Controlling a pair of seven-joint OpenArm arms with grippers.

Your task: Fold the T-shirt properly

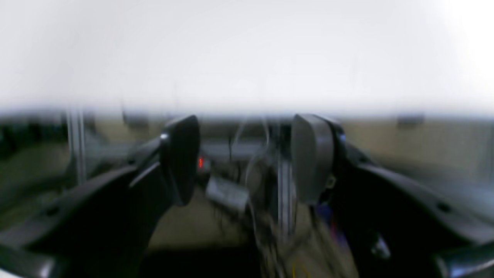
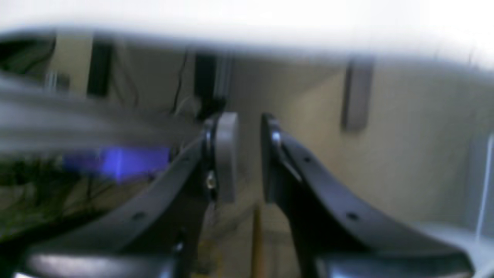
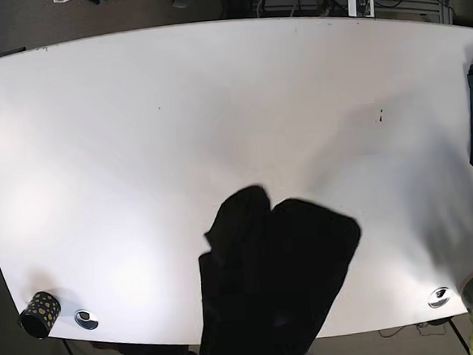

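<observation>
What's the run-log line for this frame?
T-shirt: crumpled, near table edge | left gripper: open, empty | right gripper: nearly closed, empty

The black T-shirt lay bunched in a dark, crumpled heap at the near edge of the white bench, close to the middle of that edge. Its fabric rose in two rounded lobes toward the bench's centre, while its lower part hung over the near edge. No sleeves or collar could be made out.
</observation>
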